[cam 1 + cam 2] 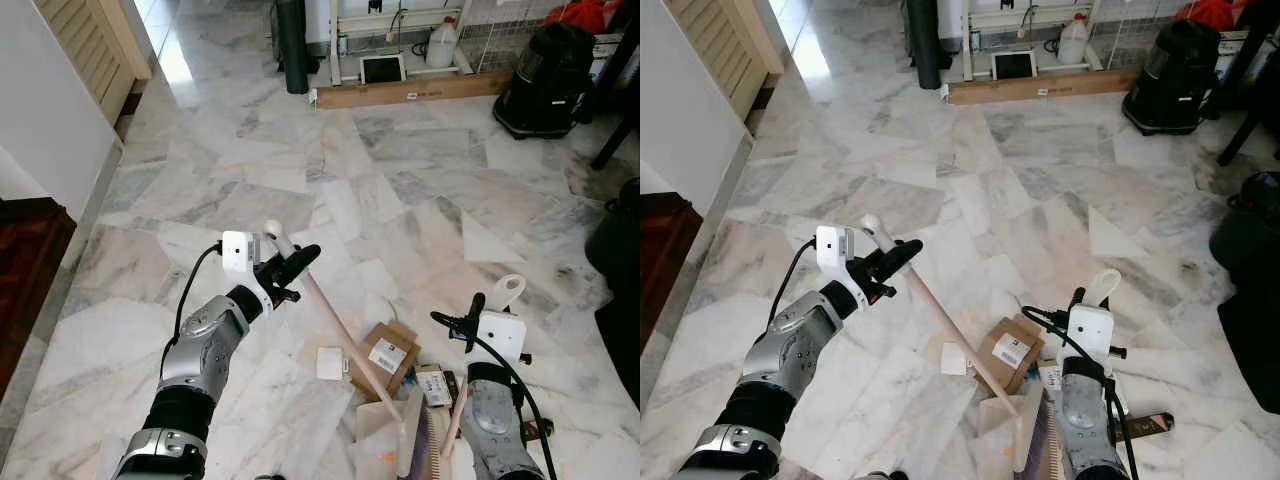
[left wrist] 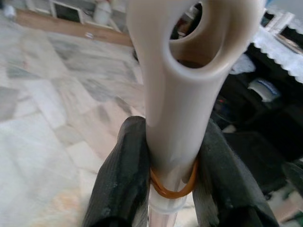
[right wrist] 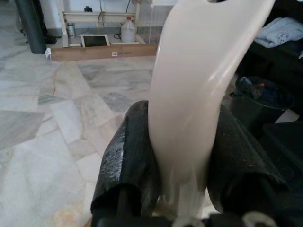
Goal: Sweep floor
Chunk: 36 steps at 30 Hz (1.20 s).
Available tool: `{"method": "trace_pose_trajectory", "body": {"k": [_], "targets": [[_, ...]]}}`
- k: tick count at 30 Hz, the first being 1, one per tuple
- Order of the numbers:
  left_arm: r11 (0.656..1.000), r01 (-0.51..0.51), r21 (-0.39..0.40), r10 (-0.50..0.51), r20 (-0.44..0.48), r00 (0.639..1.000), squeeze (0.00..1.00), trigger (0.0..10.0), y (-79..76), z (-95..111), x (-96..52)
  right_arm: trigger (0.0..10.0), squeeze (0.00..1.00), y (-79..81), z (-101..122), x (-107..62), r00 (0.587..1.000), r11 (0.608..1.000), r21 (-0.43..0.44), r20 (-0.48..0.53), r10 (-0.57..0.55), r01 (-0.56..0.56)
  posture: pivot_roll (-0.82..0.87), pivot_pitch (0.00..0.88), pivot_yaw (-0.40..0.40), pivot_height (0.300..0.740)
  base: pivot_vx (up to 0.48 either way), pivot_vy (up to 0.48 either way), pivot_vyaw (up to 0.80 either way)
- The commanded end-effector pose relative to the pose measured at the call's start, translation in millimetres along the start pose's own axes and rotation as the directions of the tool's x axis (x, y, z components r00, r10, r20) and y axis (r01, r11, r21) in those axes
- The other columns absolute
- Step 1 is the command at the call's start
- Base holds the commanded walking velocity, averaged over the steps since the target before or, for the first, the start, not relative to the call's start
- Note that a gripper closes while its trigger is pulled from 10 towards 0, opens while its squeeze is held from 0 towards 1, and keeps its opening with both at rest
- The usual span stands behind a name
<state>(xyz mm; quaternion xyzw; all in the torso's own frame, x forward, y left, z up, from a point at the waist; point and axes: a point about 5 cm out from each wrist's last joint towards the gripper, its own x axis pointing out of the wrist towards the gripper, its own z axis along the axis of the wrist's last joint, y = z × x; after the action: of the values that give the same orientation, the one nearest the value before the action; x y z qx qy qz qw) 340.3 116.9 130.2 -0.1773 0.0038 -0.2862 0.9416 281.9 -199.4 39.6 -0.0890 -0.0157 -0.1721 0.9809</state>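
Observation:
My left gripper (image 1: 290, 265) is shut on the top of a long cream handle (image 1: 330, 315), which slopes down to the right to a broom head with bristles on the marble floor. In the left wrist view the black fingers (image 2: 123, 170) clamp that handle just below its hanging hole, by an orange rubber band (image 2: 173, 189). At lower right, my right gripper (image 1: 468, 318) is shut on the cream handle (image 1: 508, 290) of a dustpan. Litter lies there: a cardboard box (image 1: 385, 355), a white scrap (image 1: 330, 363) and a small packet (image 1: 433, 386).
A black vacuum cleaner (image 1: 548, 80), a long cardboard box (image 1: 410, 92), a white jug (image 1: 441, 45) and a dark post (image 1: 293, 45) stand at the far end. A white wall and dark wooden step (image 1: 25, 260) bound the left. A black object (image 1: 615, 250) sits at the right edge.

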Motion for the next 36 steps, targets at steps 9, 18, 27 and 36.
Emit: {"method": "trace_pose_trajectory", "body": {"k": [9,18,27,36], "targets": [[0.962,-0.186,0.202,0.130,0.261,0.956,0.00,10.0,4.5,49,-5.7,10.0,0.00,14.4,-3,2.4,0.995,0.996,0.043,-0.052,0.083,-0.081,0.08,0.000,0.102,0.740,0.000,0.000,0.00],[0.929,-0.276,0.245,0.184,0.341,0.922,0.00,10.0,5.3,56,-8.0,10.0,0.00,14.3,2,4.7,0.988,0.986,0.065,-0.016,0.155,-0.154,0.06,0.000,0.085,0.740,0.000,0.000,0.00],[0.848,-0.372,0.378,0.239,0.354,0.904,0.00,10.0,11.0,47,-20.0,10.0,0.00,7.4,15,9.7,0.987,0.980,0.123,0.049,0.151,-0.156,0.05,0.000,0.074,0.740,0.000,0.000,0.00],[0.768,-0.386,0.510,0.276,0.280,0.919,0.00,10.0,21.7,31,-36.8,10.0,0.00,16.7,35,20.0,0.983,0.967,0.186,0.099,0.155,-0.171,0.09,0.000,0.059,0.740,0.000,0.000,0.00]]}}
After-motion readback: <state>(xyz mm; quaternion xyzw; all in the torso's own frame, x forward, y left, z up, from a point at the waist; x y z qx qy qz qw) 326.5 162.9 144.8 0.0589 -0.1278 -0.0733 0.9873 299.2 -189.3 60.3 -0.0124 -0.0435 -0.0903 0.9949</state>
